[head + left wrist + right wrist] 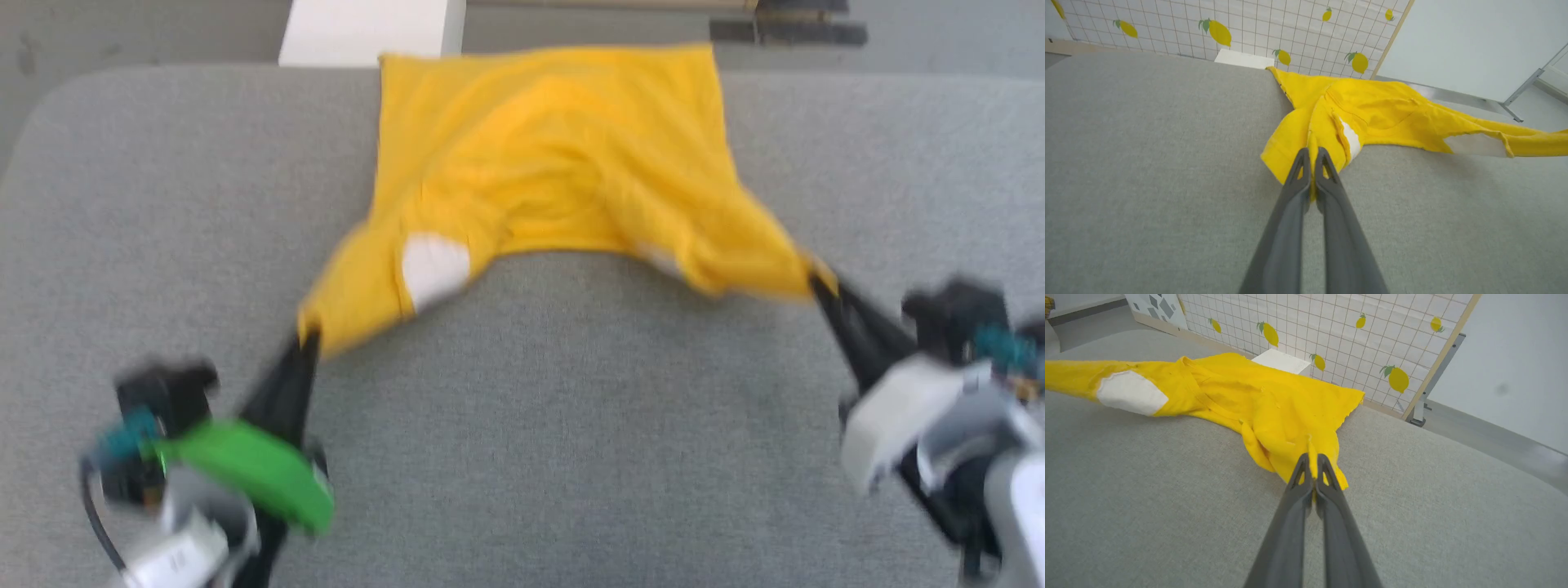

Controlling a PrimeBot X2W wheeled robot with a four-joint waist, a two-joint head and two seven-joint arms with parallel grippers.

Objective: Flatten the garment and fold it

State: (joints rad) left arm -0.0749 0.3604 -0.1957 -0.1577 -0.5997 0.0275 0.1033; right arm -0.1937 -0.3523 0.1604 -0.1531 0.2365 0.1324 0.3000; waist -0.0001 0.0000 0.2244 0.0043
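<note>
I've got left pincer and right pincer clamped on near corners of the yellow T-shirt; thin pinches may slip if I drag hard over the table.

Grey table, lemon-print grid wall

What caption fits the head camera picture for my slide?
The left gripper and right gripper each pinch a near corner of the yellow T-shirt on the gray table.
</note>
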